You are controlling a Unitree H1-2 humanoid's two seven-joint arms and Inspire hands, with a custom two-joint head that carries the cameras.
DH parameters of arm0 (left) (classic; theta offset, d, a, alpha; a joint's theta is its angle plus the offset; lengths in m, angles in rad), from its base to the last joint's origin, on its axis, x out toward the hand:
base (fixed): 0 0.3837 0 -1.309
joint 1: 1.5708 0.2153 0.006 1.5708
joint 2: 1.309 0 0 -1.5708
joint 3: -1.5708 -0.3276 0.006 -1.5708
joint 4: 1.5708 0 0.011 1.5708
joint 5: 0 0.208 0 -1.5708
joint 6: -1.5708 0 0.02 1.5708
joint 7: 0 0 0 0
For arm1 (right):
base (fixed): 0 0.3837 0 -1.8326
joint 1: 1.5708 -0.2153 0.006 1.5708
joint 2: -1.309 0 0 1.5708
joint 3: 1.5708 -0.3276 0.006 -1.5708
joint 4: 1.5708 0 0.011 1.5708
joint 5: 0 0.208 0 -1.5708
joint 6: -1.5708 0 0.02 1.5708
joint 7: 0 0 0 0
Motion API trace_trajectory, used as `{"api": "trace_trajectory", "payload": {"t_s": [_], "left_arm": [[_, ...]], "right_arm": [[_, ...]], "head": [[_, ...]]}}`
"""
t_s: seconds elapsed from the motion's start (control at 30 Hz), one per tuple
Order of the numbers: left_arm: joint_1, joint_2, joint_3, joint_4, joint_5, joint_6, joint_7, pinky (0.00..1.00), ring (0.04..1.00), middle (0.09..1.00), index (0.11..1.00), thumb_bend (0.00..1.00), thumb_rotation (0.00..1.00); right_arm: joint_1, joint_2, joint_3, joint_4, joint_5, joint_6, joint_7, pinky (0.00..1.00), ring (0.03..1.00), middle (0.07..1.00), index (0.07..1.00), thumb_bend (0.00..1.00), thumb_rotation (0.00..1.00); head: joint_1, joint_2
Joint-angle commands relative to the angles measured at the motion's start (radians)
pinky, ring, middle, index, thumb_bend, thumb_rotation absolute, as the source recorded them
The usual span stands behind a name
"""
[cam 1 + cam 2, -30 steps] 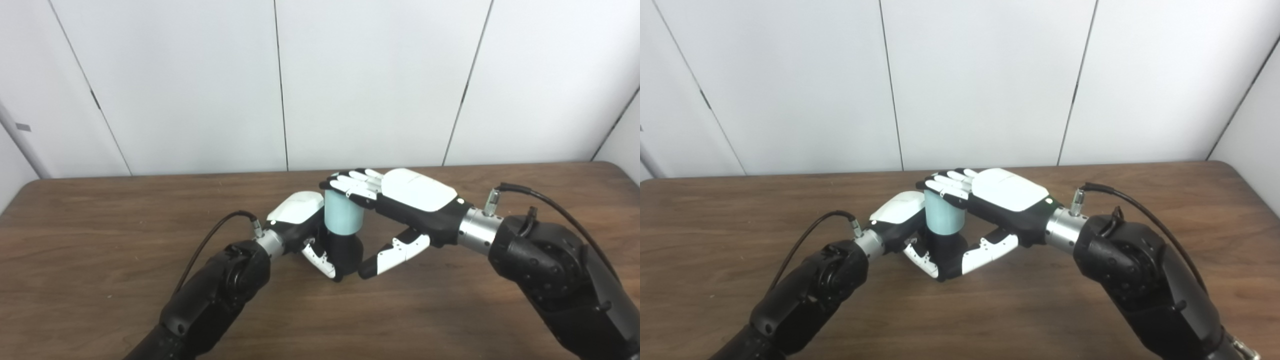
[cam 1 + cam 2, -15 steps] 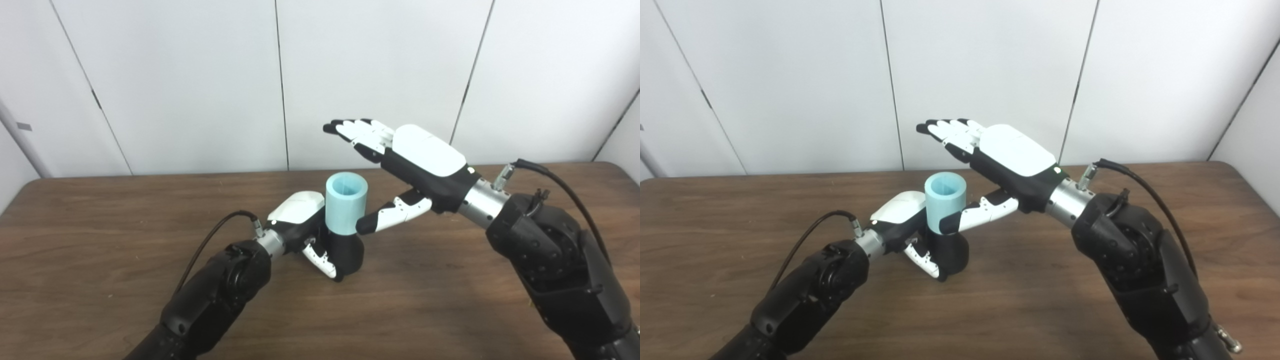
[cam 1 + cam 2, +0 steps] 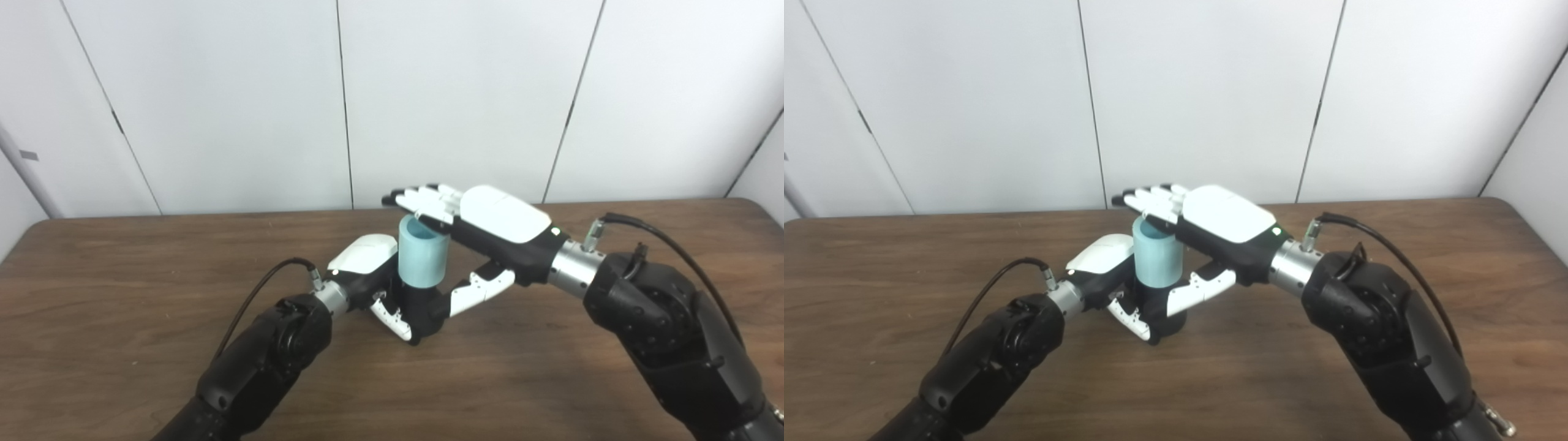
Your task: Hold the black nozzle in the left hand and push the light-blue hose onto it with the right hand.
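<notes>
Since half a second ago the right hand (image 3: 490,223) has dropped from well above the light-blue hose (image 3: 420,260) to just over its open top, the palm facing down and part of the rim now covered; the left hand has not shifted; on the left, the left hand (image 3: 375,275) rests low on the brown worktop (image 3: 122,294), its fingers (image 3: 392,318) wrapped round the black nozzle (image 3: 422,309) and pinching it upright; the hose stands upright on top of the nozzle, its lower end seated over it; to the right, the right hand's fingers (image 3: 422,201) lie straight and pressed side by side, flat across the far rim of the hose, grasping nothing; whether they touch the rim cannot be told; its thumb reaches down and passes in front of the nozzle.
</notes>
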Motion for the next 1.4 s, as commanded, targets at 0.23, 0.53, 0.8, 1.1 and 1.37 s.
{"api": "trace_trajectory", "payload": {"t_s": [0.23,0.53,0.8,1.1,1.37], "left_arm": [[0.045,0.012,-0.032,0.03,0.038,0.032,-0.077,0.49,0.478,0.45,0.49,0.53,0.0],[0.051,0.01,-0.034,0.025,0.043,0.036,-0.075,0.51,0.491,0.478,0.483,0.53,0.0],[0.049,0.012,-0.034,0.02,0.042,0.043,-0.082,0.47,0.471,0.462,0.487,0.53,0.0],[0.047,0.012,-0.031,0.022,0.038,0.041,-0.08,0.52,0.483,0.473,0.485,0.53,0.0],[0.043,0.013,-0.032,0.026,0.039,0.036,-0.078,0.48,0.484,0.467,0.487,0.53,0.0]], "right_arm": [[-0.044,0.007,0.013,0.008,-0.016,0.004,0.007,1.0,1.0,1.0,1.0,0.69,1.0],[-0.029,0.002,0.012,0.009,-0.015,0.003,0.008,1.0,1.0,1.0,1.0,0.69,1.0],[-0.007,-0.019,0.018,0.004,-0.016,0.009,0.03,1.0,1.0,1.0,1.0,0.68,1.0],[0.034,-0.057,0.063,-0.013,-0.002,0.021,0.087,0.97,0.999,1.0,0.999,0.7,0.98],[0.014,-0.079,0.107,0.003,0.054,-0.021,0.1,0.98,0.994,1.0,0.983,0.71,0.98]], "head": [[0.001,0.003],[0.002,0.009],[0.003,0.014],[0.006,0.019],[0.003,0.024]]}}
